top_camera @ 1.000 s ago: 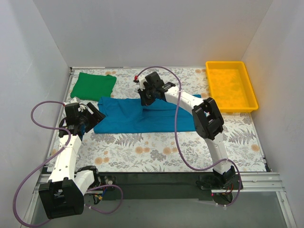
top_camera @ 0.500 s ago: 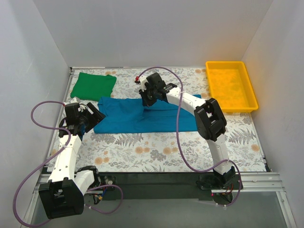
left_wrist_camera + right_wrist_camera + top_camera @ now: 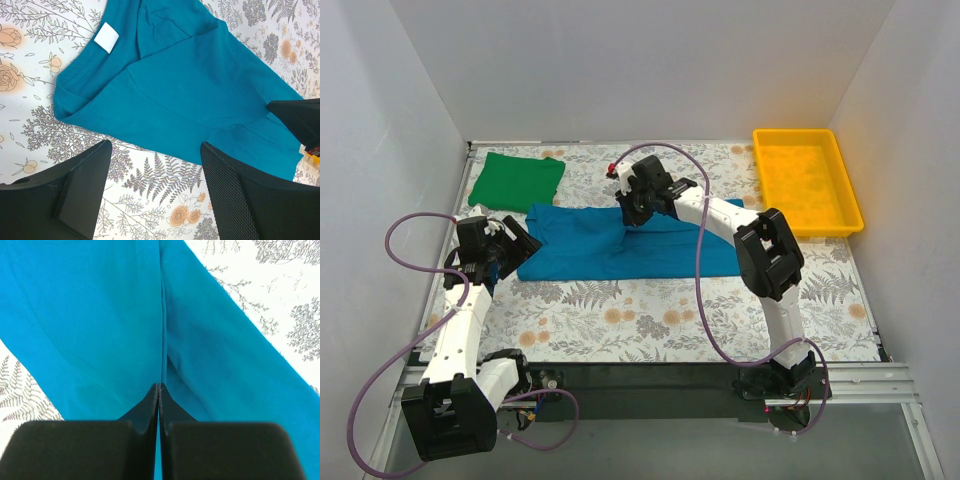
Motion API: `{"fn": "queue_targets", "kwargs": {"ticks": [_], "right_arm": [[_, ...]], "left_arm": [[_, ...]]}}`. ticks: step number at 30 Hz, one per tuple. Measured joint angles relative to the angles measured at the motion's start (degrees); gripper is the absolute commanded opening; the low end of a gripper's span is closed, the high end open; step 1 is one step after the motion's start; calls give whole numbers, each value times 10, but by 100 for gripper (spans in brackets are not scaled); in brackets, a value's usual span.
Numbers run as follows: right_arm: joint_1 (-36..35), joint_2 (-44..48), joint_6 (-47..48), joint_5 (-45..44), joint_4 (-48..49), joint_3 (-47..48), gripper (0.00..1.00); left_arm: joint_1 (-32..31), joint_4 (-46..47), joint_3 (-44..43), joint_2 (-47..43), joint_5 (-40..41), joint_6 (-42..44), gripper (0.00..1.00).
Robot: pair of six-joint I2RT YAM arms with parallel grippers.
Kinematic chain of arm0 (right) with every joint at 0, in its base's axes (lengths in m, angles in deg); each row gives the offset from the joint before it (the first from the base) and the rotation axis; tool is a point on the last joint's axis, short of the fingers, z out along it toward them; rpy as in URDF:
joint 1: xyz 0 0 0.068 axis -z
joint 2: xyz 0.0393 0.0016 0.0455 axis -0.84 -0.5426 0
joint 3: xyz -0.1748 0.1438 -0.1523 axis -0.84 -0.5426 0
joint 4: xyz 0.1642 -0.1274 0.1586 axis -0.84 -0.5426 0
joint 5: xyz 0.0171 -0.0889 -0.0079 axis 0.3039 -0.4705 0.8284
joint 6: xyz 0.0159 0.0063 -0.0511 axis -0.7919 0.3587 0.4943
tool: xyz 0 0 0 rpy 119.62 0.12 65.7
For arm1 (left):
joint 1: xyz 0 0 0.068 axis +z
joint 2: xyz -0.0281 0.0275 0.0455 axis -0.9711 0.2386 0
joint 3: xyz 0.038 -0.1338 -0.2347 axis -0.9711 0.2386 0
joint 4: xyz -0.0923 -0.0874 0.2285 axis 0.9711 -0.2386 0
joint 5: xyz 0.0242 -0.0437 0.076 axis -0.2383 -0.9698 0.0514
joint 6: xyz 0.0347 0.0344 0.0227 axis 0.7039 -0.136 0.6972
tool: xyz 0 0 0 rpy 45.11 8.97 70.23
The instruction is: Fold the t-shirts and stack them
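The teal-blue t-shirt lies spread lengthwise across the middle of the table, partly folded; a white label shows at its collar. The bright green t-shirt lies folded at the back left. My right gripper is over the teal shirt's back edge. In the right wrist view it is shut, pinching a ridge of the teal cloth. My left gripper hovers open and empty at the shirt's left end. In the left wrist view it is just short of the teal cloth's near edge.
A yellow plastic tray stands at the back right. White walls close in the left, right and back sides. The floral tablecloth lies bare in front of the teal shirt.
My right gripper has shifted a little to the right along the teal shirt's back edge, still pinched on it. The left arm has not moved.
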Motion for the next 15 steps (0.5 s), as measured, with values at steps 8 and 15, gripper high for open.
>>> {"fn": "queue_targets", "kwargs": {"ticks": [8, 15], "right_arm": [[0, 15, 1, -1, 5, -27, 1], [0, 22, 2, -3, 14, -37, 1]], "left_arm": [[0, 0, 0, 0, 0, 0, 70], [0, 0, 1, 1, 0, 0, 70]]}}
